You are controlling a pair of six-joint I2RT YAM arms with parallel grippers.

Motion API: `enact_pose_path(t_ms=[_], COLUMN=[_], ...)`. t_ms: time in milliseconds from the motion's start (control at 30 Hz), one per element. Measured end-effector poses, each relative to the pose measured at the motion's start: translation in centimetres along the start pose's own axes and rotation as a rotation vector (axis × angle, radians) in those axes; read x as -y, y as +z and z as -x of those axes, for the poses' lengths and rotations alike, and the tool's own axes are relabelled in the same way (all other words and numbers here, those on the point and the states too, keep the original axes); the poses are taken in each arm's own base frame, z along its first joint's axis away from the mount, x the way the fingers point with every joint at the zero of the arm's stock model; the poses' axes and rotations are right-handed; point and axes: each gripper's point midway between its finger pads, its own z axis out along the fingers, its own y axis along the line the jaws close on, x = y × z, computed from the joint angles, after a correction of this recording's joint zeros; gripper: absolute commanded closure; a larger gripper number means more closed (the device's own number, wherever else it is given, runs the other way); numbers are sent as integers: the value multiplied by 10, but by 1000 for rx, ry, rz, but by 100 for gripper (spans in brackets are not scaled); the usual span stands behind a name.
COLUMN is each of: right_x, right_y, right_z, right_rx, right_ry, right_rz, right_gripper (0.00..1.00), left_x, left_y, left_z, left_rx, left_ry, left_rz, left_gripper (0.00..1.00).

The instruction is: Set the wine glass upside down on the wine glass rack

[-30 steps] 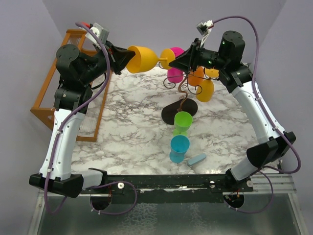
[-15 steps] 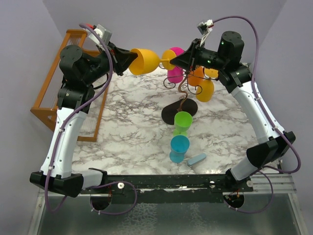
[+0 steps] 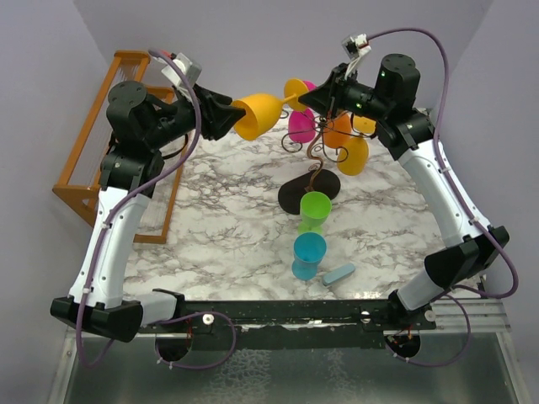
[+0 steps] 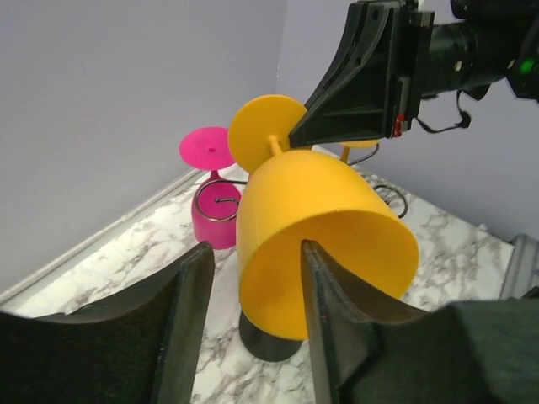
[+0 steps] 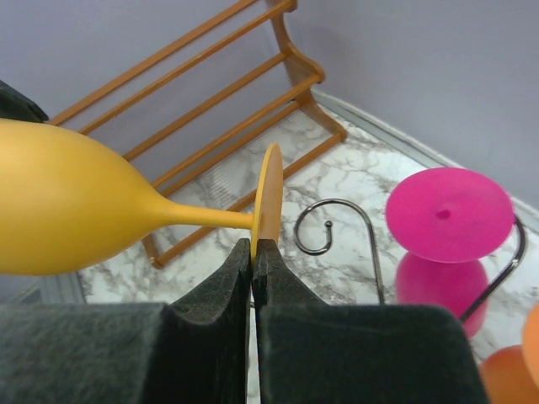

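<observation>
Overhead and wrist views of a two-arm cell. The marble-patterned desk (image 3: pixel 219 219) fills the centre of the scene. An orange-brown wooden rack (image 3: pixel 84 160) stands along its far left edge.

The left arm (image 3: pixel 114 227) and the right arm (image 3: pixel 438 185) rise from the near edge and bend inward, meeting over the far part of the desk.

The wine glass rack (image 3: pixel 313 160), a dark wire tree on a black oval base, stands right of centre toward the far side.

The yellow wine glass (image 3: pixel 257 114) lies roughly on its side in the air, left of the rack's top and off its arms. Its bowl mouth faces the left tool (image 3: pixel 226 116) and its foot faces right.

The right tool (image 5: pixel 253 246) is clamped on the edge of the foot disc, which stands on edge between the fingers.

The left tool is spread. One finger (image 4: pixel 194 320) stands clear of the bowl, with desk showing in the gap. The other finger (image 4: pixel 328 311) lies across the mouth (contact with the rim cannot be judged).

A pink glass (image 3: pixel 301 124) hangs upside down in a wire loop, just beside the yellow foot. Orange glasses (image 3: pixel 352 151) hang on the right side of the rack.

A green cup (image 3: pixel 316 210) and a blue cup (image 3: pixel 308 255) lie in line nearer than the base. A small grey-blue block (image 3: pixel 339 273) lies just right of the blue cup.
</observation>
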Motion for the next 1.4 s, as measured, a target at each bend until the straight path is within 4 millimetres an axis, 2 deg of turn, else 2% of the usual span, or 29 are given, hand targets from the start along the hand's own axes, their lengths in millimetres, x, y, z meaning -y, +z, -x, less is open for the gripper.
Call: enact_pose_path(t_ms=[167,333,433,633,833,1033,1400], right_x=[16,24,24,27,18,4,9], right_y=[-2,-8,-11,-13,-13,-7,0], right_z=[6,26,33,35,32,27,4], right_rx=[19,59,70,61,48,33,-38], right_ry=[-97,-211,-283,-400,-510,-601,-699], right_rz=[-81,-143,-152,-156,-143,-142,-221], right_gripper=[99,99,99,99,99,99,99], left_x=[0,-6,-15,-35,-53,-60,-62], left_y=[-11,-26,-34,-46,-54,-57,-59], left_z=[-5,-10,-13,-16,-15,-14,-14], left_rx=[-32,-70,-100,-144,-159,-161,-162], left_ry=[78,174,232,301,328,331,331], left_rz=[25,91,150,265,358,392,400], left_gripper=[34,24,17,8,5,5,5])
